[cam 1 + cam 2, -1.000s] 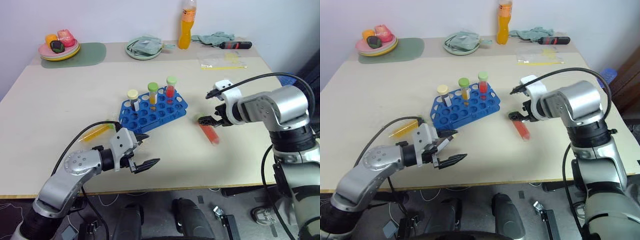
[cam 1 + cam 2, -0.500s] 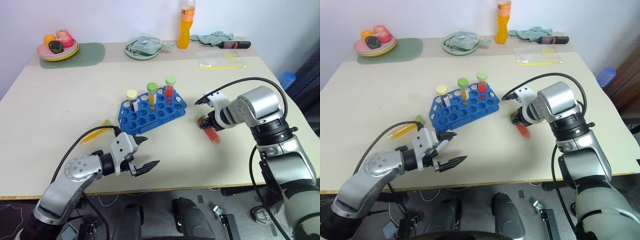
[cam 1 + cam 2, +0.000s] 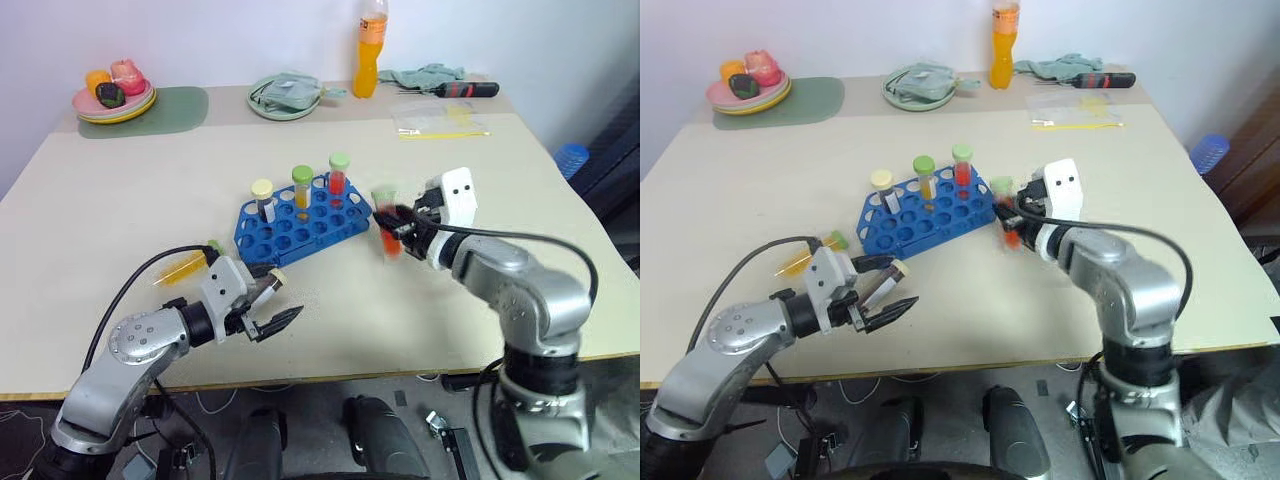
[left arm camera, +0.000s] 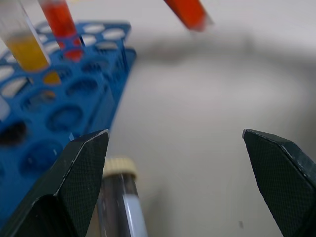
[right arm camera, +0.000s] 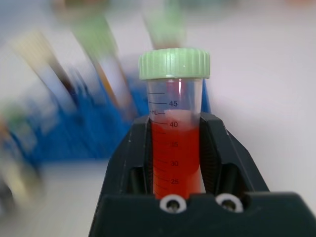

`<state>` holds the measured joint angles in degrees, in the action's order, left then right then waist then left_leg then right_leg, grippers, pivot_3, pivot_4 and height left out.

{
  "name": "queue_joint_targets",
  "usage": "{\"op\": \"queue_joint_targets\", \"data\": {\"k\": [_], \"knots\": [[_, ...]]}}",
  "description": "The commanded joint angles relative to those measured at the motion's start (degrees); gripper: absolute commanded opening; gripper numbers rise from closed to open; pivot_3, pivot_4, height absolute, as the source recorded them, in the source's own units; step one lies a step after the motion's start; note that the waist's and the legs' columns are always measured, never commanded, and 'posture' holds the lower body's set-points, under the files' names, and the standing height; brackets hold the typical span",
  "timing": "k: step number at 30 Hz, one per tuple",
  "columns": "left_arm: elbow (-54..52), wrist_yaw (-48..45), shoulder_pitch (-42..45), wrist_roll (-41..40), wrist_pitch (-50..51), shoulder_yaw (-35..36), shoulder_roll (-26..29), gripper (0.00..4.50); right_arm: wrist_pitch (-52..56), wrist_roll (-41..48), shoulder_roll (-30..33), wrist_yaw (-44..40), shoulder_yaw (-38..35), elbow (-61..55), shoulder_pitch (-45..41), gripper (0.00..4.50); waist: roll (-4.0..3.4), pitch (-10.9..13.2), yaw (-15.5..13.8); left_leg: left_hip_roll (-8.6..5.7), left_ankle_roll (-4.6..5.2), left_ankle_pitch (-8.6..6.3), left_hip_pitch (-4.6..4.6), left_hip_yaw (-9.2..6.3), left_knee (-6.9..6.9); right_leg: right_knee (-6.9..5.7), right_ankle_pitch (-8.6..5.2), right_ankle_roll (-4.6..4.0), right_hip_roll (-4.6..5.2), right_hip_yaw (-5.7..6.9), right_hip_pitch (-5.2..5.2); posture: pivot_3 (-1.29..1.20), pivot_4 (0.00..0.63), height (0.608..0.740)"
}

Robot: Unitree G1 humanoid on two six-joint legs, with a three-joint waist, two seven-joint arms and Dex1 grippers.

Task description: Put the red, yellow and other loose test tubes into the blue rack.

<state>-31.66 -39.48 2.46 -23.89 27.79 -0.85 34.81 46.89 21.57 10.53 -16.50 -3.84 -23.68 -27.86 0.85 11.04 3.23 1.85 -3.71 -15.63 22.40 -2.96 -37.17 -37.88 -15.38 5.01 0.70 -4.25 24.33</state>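
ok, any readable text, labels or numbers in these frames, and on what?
"45", "40", "35", "30", "25": graduation marks on the clear plastic green-capped test tube of red liquid, held in the right gripper.
Orange drink bottle: label too small to read.
Clear plastic bag with yellow strip: print too small to read.

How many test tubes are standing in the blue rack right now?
3, all in the second row from the back of the blue rack: a cream-capped tube, a green-capped yellow tube and a green-capped red tube. No others seem hidden.
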Motion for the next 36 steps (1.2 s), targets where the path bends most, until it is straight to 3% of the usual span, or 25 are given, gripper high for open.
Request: {"op": "queue_joint_targets", "data": {"k": [1, 9, 17, 36], "knots": [[1.26, -0.31, 2.38, -0.88, 0.09, 0.81, -0.24, 4.50, -20.42, -7.09, -4.41, 1.76, 4.39, 9.71, -2.24, 0.78, 0.04, -0.02, 0.30, 0.00, 0.00, 0.00, -0.03, -0.01, -0.02, -0.04, 0.00, -0.01, -0.01, 0.00, -0.01, 0.00, 0.150, 0.740], [1.48, -1.12, 2.62, -1.24, 0.39, 1.76, 0.86, 4.50, -39.18, -11.56, -7.99, 1.90, 4.80, 30.26, -6.93, 0.78, 0.03, -0.02, 0.61, -0.01, -0.03, 0.01, 0.01, 0.01, -0.01, -0.05, 0.00, -0.02, 0.05, 0.00, 0.00, 0.00, 0.150, 0.740], [-1.06, 0.48, 0.90, -1.61, 1.38, 2.33, 0.49, 4.50, -45.65, -12.58, -8.65, 1.50, 4.86, 39.60, -10.05, 0.78, 0.02, -0.01, 0.76, -0.01, -0.03, 0.02, -0.01, -0.01, -0.01, -0.09, 0.00, -0.02, 0.05, -0.01, 0.00, 0.00, 0.150, 0.740], [-1.53, 0.64, 1.04, -1.83, 2.12, 2.95, 0.55, 4.50, -57.94, -13.11, -11.81, 1.14, 4.83, 45.66, -5.78, 0.78, 0.02, -0.01, 0.78, -0.01, -0.03, 0.02, -0.03, -0.01, -0.01, -0.13, 0.00, -0.03, 0.05, -0.01, 0.00, 0.00, 0.150, 0.740]]}}
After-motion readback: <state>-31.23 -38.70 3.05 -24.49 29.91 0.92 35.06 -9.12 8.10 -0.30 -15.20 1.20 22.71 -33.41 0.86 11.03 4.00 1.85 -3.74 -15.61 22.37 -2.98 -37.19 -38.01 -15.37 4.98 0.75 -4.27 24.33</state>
